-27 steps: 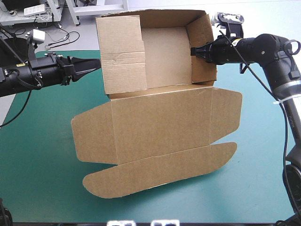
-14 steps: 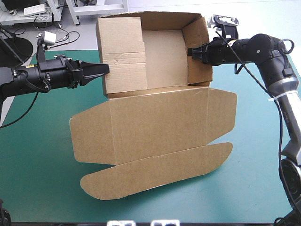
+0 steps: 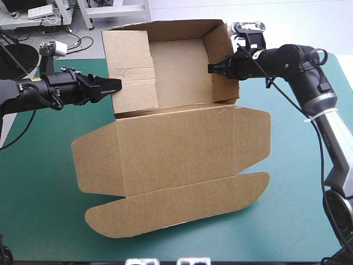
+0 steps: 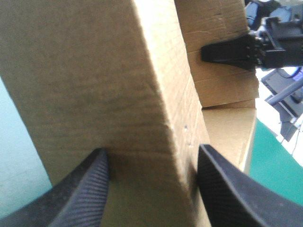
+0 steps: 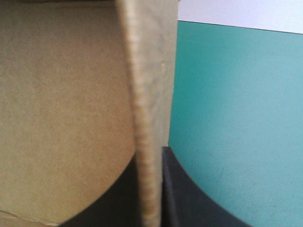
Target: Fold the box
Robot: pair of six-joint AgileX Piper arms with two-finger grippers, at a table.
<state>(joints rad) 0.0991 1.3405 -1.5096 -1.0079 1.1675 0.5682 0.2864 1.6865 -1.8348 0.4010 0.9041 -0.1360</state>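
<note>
Right, the box (image 3: 182, 72) sits in the upper middle of the high view, a brown open tray with its lid (image 3: 176, 149) lying flat toward the bottom of the frame on the teal-green cover (image 3: 44, 182). Coming in from the right, the right gripper (image 3: 212, 68) pinches the right wall (image 3: 220, 55), with the board edge squeezed between its black fingers. Over on the left, the left gripper (image 3: 113, 84) is spread, with the left wall (image 3: 132, 72) in front of its fingers. That wall runs top to bottom in frame, crosswise to both arms, and the left arm is nearer, so tucking it looks like that side's job.
</note>
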